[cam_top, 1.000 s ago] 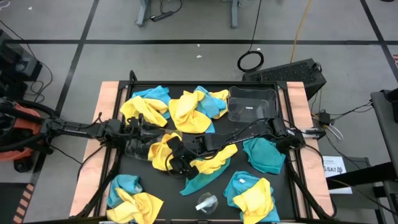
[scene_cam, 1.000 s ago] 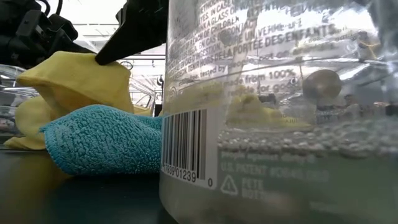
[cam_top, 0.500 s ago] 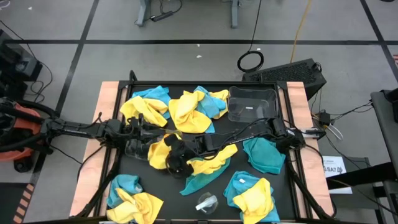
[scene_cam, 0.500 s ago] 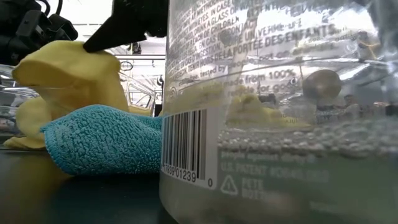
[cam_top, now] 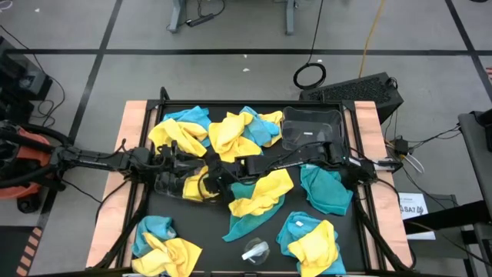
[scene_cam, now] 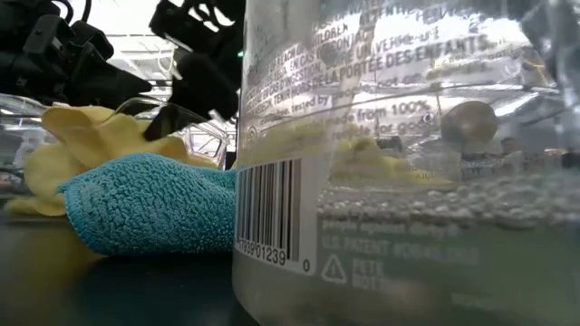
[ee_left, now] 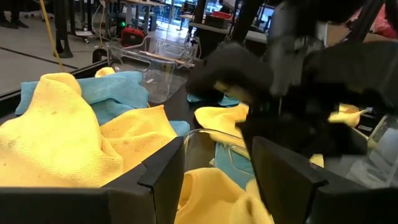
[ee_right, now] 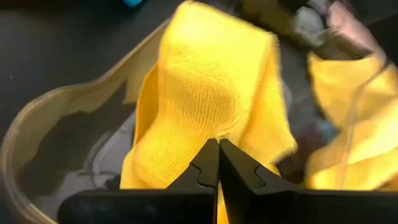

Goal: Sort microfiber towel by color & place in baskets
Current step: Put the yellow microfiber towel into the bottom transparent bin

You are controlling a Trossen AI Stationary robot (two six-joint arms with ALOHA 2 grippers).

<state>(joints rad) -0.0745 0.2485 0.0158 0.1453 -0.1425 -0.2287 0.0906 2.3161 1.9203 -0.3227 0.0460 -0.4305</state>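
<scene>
My right gripper is shut on a yellow microfiber towel and hangs over a clear basket at the table's left centre. The towel's lower part lies inside that basket. My left gripper is level at the basket's left side, its fingers apart with the basket's rim between them. Another yellow towel lies over a teal one beside the basket. A second clear basket stands at the far right. My right gripper pinches a fold of the yellow towel between its two fingertips, coming slanting down from the table's right side. The towel bunches below the fingers and sags into the clear basket, inside its rim. My left gripper: I cannot tell whether its fingers touch the rim.
Heaps of yellow and teal towels lie at the far left, far centre, near left, near right and right. A clear plastic bottle stands at the near edge and fills the low view.
My right gripper has gone toward the table's far left and down with the yellow towel. The towel hung higher and fuller before; now it has sunk into the basket by my left gripper, uncovering the yellow towel that lies on the teal one.
</scene>
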